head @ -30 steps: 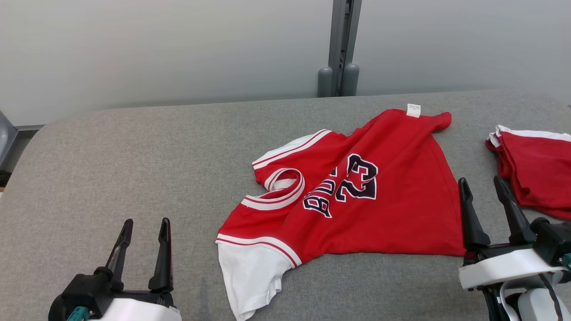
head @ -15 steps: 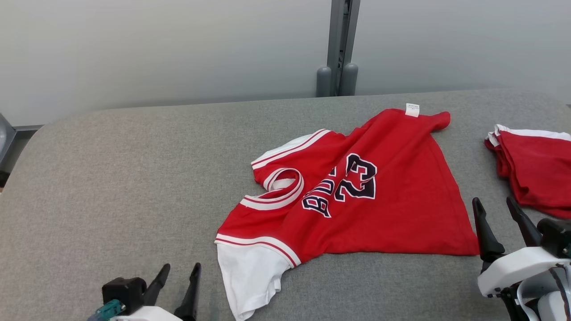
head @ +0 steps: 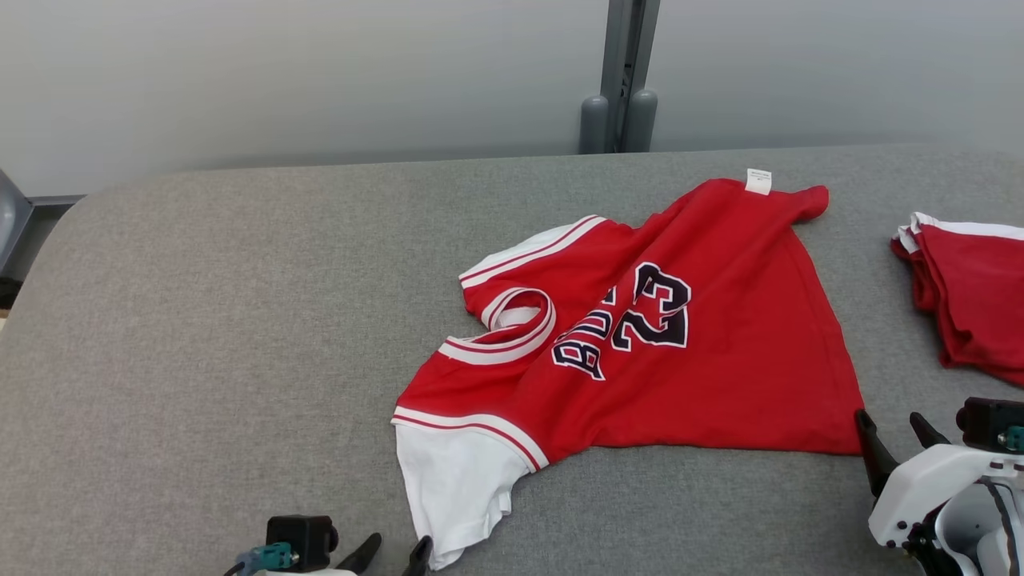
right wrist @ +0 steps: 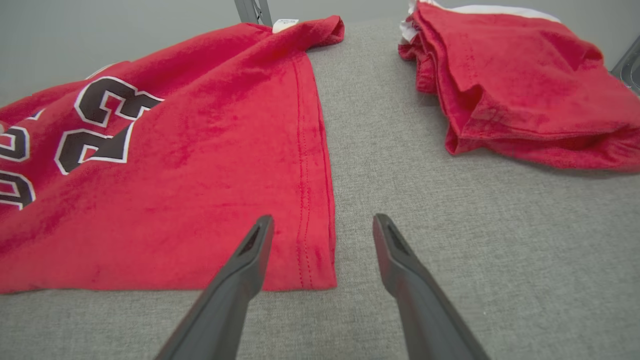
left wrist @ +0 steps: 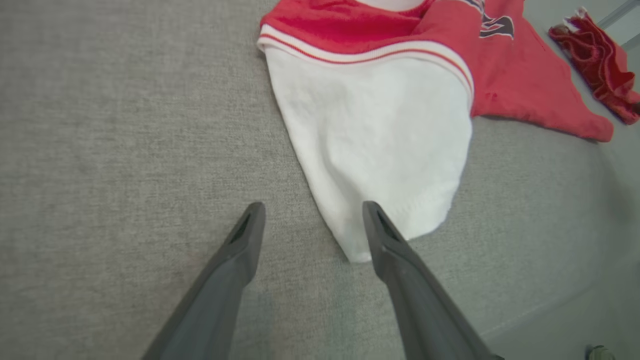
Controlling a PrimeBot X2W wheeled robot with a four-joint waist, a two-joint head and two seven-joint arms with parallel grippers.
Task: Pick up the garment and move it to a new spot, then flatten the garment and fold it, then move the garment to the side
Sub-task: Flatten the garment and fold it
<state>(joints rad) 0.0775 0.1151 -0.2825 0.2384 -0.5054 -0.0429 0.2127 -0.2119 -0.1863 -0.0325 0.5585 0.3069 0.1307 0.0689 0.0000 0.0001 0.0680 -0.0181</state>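
Left gripper (head: pixel 398 554) and right gripper (head: pixel 890 422) are dropping lower than before, gaping empty, half cut off beside the jersey (head: pixel 680 352).

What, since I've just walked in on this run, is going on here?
A two-armed robot seems about to pick up a red jersey lying rumpled on the grey table. Its left gripper is open, fingers at the tip of the white sleeve. Its right gripper is open at the jersey's near hem corner. Neither holds anything yet. A pile of folded red garments sits off to the right.
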